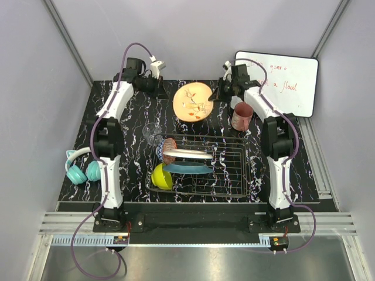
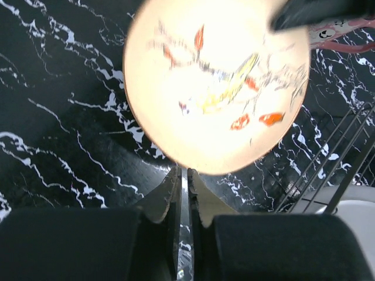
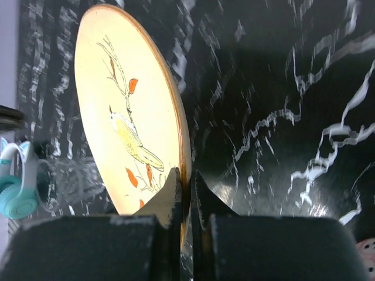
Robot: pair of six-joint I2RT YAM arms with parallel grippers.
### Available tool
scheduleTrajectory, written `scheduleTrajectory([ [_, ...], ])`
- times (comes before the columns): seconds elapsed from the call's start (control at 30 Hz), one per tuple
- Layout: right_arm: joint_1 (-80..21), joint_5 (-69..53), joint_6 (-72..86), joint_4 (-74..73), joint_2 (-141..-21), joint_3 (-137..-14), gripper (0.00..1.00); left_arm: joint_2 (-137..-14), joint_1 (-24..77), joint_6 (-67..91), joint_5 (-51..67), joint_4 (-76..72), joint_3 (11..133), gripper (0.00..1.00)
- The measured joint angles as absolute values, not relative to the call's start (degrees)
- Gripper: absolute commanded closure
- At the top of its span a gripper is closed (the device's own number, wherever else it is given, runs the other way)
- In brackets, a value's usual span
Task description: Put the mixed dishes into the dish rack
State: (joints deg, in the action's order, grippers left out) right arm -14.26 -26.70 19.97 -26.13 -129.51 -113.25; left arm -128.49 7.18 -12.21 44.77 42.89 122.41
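Note:
The orange plate [image 1: 193, 101], cream-faced with a bird drawing and an orange rim, is at the back centre, face up. My right gripper [image 1: 215, 93] is shut on its right rim; the right wrist view shows the rim [image 3: 176, 117] pinched between the fingertips. My left gripper [image 1: 161, 88] is shut and empty just left of the plate [image 2: 217, 88]. The dish rack [image 1: 234, 170] holds the white red-speckled plate [image 1: 187, 154], the teal plate [image 1: 188, 168], the red-patterned bowl [image 1: 169, 146] and the yellow-green bowl [image 1: 161, 177]. The clear glass [image 1: 152, 133] stands by the rack's back left corner.
The reddish-brown cup [image 1: 241, 116] stands on the table right of the plate, under my right arm. A white board with red writing [image 1: 287, 82] leans at the back right. Teal headphones [image 1: 79, 170] lie at the left edge.

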Motion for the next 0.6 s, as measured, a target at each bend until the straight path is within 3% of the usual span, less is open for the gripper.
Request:
scheduleTrajectory([
  [0.13,-14.26,-26.37,16.8,-29.04,-129.21,-122.78,1.0,-126.15,5.48,-10.35,45.5,43.24,120.53,0.91],
  [0.27,-14.26,-24.93,12.84,-30.15,-123.33,-122.52,1.0,-122.93,2.57,-6.35,47.2,43.09,119.85,0.92],
  [0.5,-14.31,-21.76,6.31,-31.97,-99.02,-103.79,1.0,-112.57,-0.82,-2.2,46.44,44.27,114.24,0.78],
  [0.6,-14.46,-21.23,4.78,-32.93,-87.37,-96.31,1.0,-106.8,-0.4,-2.24,45.54,45.84,109.75,0.67],
])
